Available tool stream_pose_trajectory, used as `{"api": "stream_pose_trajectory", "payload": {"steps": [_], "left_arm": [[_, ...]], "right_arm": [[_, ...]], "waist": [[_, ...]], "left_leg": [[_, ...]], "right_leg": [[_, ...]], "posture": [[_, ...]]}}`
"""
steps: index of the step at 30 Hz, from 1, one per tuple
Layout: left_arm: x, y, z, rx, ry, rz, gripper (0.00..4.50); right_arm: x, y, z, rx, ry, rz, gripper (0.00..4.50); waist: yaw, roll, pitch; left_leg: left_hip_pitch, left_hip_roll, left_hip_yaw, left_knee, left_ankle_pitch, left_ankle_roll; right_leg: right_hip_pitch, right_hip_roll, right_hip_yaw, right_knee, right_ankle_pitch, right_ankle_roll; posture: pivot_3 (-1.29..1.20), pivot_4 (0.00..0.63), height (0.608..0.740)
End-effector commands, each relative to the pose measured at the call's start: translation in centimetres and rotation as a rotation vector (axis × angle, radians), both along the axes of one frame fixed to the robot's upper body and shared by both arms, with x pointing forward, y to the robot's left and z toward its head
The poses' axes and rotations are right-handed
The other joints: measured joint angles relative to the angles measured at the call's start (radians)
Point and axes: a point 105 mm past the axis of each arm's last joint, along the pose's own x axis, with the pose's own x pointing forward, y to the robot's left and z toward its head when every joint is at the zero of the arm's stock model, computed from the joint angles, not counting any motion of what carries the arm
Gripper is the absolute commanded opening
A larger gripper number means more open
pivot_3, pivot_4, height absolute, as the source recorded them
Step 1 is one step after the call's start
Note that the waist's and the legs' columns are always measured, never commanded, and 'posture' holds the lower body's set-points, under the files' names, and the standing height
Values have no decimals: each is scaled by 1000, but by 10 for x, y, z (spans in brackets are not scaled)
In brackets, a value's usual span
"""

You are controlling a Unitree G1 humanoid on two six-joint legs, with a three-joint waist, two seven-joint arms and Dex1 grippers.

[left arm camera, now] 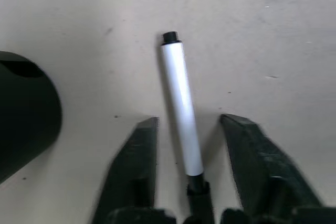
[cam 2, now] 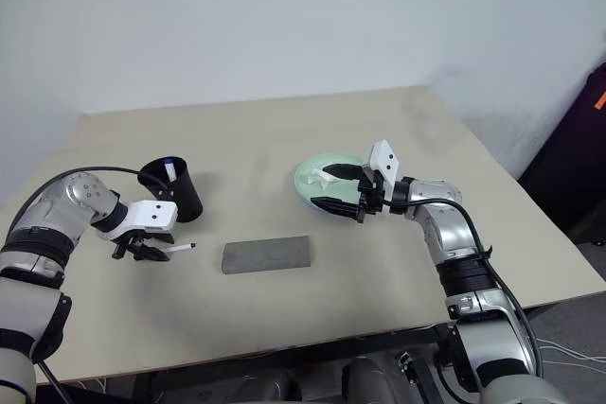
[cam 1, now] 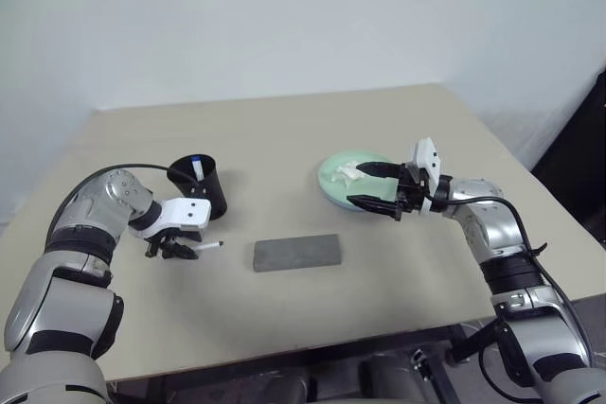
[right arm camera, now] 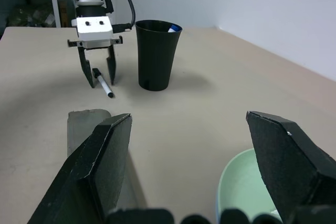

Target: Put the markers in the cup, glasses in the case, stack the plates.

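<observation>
A white marker [left arm camera: 181, 108] with a black cap lies flat on the table, just in front of the black cup [cam 1: 199, 188]. My left gripper [cam 1: 175, 253] points down over it, open, with one finger on each side and a small gap to each. A second marker [cam 1: 196, 164], blue-capped, stands inside the cup. The grey case [cam 1: 296, 253] lies shut at mid-table. My right gripper [cam 1: 360, 185] hangs wide open and level over the near rim of the mint green plate [cam 1: 331, 186], which shows a light blue edge underneath. A small pale thing [cam 1: 348, 172] lies in the plate; I cannot tell if it is the glasses.
The beige table [cam 1: 284, 130] runs back to a pale wall, and its front edge lies well below the case. A black cable [cam 1: 142, 167] arcs from my left arm beside the cup.
</observation>
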Motion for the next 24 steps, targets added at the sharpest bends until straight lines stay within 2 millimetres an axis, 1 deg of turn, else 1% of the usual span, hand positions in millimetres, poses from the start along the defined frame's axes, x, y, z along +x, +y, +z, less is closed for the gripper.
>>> {"api": "stream_pose_trajectory", "payload": {"steps": [1,2,3,7,10,14,17,18,20,23,24], "left_arm": [[0,2,1,-4,-6,17,415],[1,1,3,-9,-7,17,114],[1,1,4,-11,-8,17,50],[2,1,7,-20,-14,19,50],[4,-2,12,-34,-31,14,50],[11,-11,27,-98,-84,0,50],[18,-29,47,-220,-129,-7,50],[22,-40,59,-302,-162,-12,50],[26,-54,76,-418,-200,-12,50],[29,-78,114,-636,-270,-10,50],[36,-85,132,-725,-343,16,50]], "right_arm": [[1,1,17,22,-62,4,3785],[1,1,17,21,-62,4,3785],[1,1,17,22,-62,4,3785],[0,1,17,24,-53,14,3785],[-6,2,15,26,-12,57,3785],[-17,3,12,11,34,126,3785],[-18,3,11,8,41,127,3785],[-18,3,11,6,40,123,3785],[-17,3,11,5,40,118,3785],[-18,2,10,3,39,115,3785],[-17,3,10,2,36,112,3785]], "waist": [[2,0,0],[2,0,0],[1,0,0],[0,0,0],[1,0,0],[2,-1,0],[1,-2,0],[1,-2,0],[2,-2,0],[0,-2,1],[0,-2,1]], "left_leg": [[0,0,0,0,0,0],[0,0,-1,0,0,0],[0,1,-1,1,1,0],[0,1,1,2,1,1],[0,1,1,2,1,1],[-2,0,1,2,0,1],[-2,0,0,2,0,1],[-2,0,1,2,0,1],[-2,0,0,2,-1,1],[-2,0,0,2,-1,1],[-2,0,0,2,-1,1]], "right_leg": [[0,0,0,0,0,0],[1,0,-1,0,0,0],[1,1,-1,0,0,0],[1,1,0,0,0,0],[1,0,0,0,0,0],[0,0,0,-1,0,0],[0,0,0,-1,0,0],[-1,0,0,-1,0,0],[-1,0,0,-1,0,0],[-1,0,0,-1,0,0],[-1,0,-1,-1,0,0]], "posture": [[0,0,740],[0,0,740],[0,0,740],[0,0,740],[0,0,740],[0,0,740],[0,0,740],[0,0,740],[0,0,740],[0,0,740],[0,0,740]]}}
